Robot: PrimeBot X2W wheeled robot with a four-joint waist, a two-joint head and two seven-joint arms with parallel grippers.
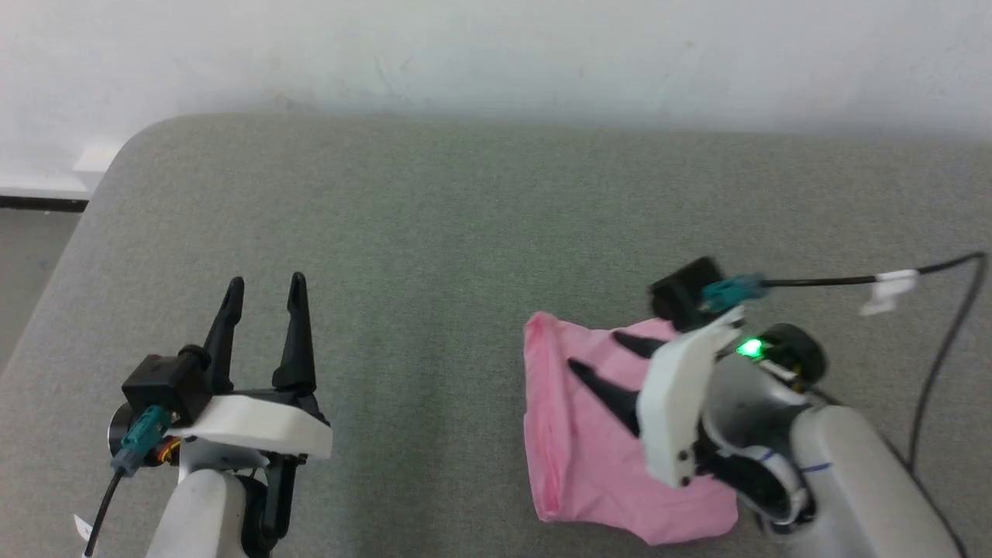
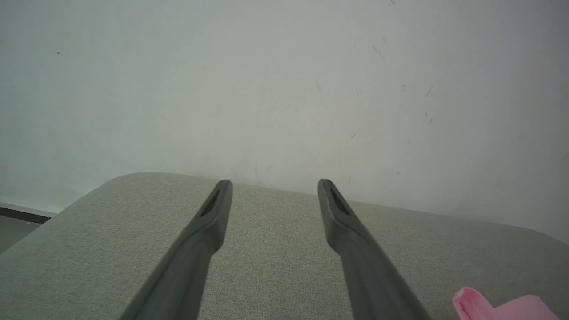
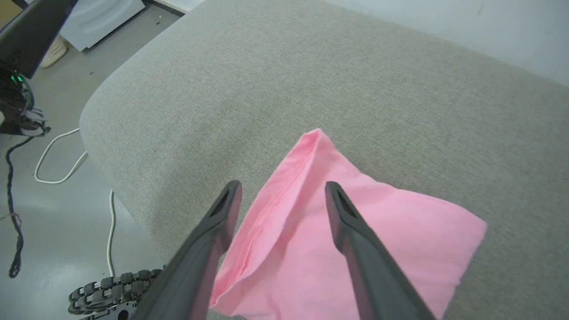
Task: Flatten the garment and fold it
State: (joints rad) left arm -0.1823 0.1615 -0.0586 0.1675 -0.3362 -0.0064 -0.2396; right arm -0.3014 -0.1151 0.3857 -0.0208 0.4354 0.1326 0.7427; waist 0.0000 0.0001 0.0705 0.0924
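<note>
The garment is a light pink cloth lying folded into a compact, roughly square shape on the grey padded surface at the lower right of the head view. My right gripper hovers over it, open, fingers spread with nothing between them; the right wrist view shows the garment and its stitched hem under the tips of the right gripper. My left gripper is open over bare padding at the lower left, far from the cloth. In the left wrist view the left gripper points at the wall, with a garment corner at bottom right.
The grey padded surface has a rounded far-left corner and ends at a white wall. A black cable trails from my right wrist. Past the pad's edge, floor with a white cable and a black cable chain.
</note>
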